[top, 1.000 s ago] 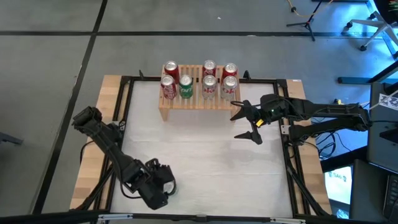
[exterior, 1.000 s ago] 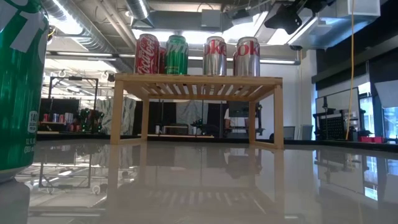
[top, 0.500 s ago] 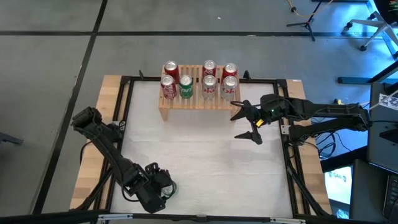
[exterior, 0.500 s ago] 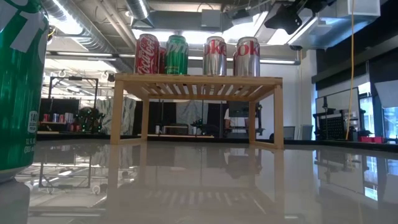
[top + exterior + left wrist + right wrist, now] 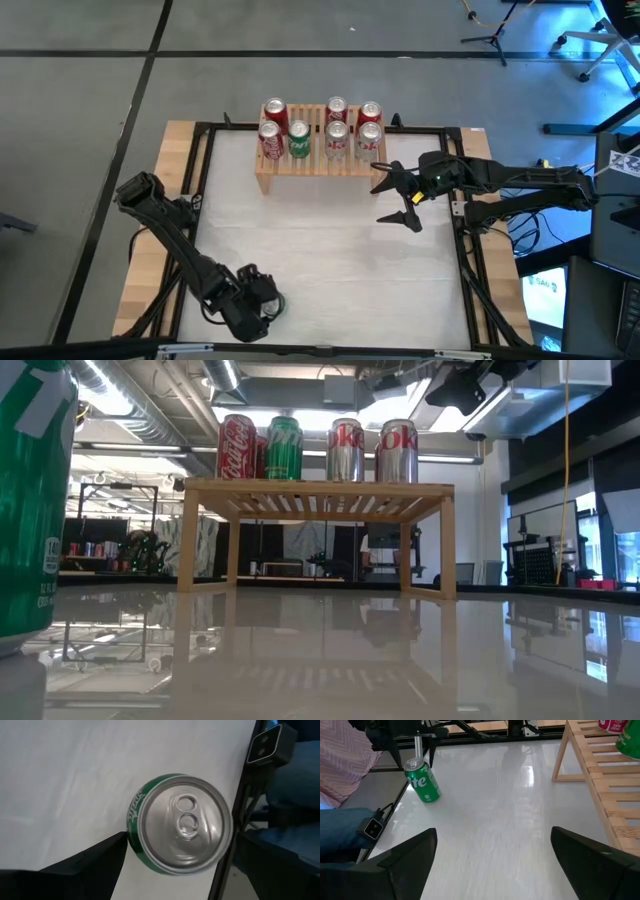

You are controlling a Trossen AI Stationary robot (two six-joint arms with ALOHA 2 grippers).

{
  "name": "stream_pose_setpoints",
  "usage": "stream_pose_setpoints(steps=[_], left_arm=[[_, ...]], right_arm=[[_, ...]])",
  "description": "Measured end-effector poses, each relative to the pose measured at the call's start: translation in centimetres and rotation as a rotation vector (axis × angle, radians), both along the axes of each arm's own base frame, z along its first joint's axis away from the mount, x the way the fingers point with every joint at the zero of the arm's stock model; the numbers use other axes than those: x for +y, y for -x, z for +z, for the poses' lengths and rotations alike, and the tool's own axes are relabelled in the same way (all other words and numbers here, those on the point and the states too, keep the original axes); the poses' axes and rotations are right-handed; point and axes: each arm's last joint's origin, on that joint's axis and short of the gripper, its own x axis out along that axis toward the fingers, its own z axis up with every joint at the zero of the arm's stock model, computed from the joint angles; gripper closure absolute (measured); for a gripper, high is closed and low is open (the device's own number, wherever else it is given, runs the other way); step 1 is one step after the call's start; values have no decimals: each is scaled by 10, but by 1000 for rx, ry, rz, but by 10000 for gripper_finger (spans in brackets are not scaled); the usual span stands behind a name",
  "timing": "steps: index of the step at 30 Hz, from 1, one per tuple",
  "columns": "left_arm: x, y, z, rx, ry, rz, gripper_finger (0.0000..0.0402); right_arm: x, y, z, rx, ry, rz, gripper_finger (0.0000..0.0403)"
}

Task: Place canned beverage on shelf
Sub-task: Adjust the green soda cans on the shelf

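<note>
A green canned beverage [image 5: 182, 822] stands upright on the white table near its near left corner, and shows also in the right wrist view [image 5: 422, 781] and at the low view's left edge [image 5: 30, 510]. My left gripper [image 5: 180, 840] hangs open above it, pointing steeply down, one finger on either side of the can's top; in the high view this gripper [image 5: 255, 305] partly hides the can. The light-wood shelf [image 5: 315, 162] stands at the table's far edge with several cans on its slats. My right gripper [image 5: 397, 198] waits open, in the air near the shelf's right end. My left gripper has one fingertip [image 5: 117, 842] right beside the can's green side wall [image 5: 131, 827], just below the rim. I cannot tell whether it touches. The other finger [image 5: 260, 860] stands apart from the can, which rests on its base on the table.
The shelf's cans [image 5: 315, 448] are red, green and silver, in two rows. A black frame [image 5: 205, 180] runs round the white table top [image 5: 330, 250]. A small black camera block [image 5: 267, 745] sits just past the table's edge by the can. A person's clothed legs [image 5: 340, 825] show beyond that edge.
My left gripper has come down over the green can near the table's near left corner, still open. My right arm has kept still.
</note>
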Motion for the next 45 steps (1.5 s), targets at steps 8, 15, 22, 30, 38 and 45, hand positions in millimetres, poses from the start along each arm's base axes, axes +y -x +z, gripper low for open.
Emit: stream_pose_setpoints(steps=[8, 15, 22, 30, 38, 45], left_arm=[[3, -1, -12, -19, 13, 10, 40], [6, -2, -17, -7, 6, 17, 40], [1, -4, -9, 29, 93, -19, 40], [4, -3, 12, 53, 8, 6, 40], [9, -5, 37, 32, -73, 38, 40], [27, -24, 49, -48, -99, 141, 40]], right_arm=[[0, 0, 0, 0, 0, -1, 17], [0, 0, 0, 0, 0, -1, 17], [0, 0, 0, 0, 0, -1, 17], [0, 0, 0, 0, 0, -1, 17], [0, 0, 0, 0, 0, 0, 17], [0, 0, 0, -4, 0, -1, 17]])
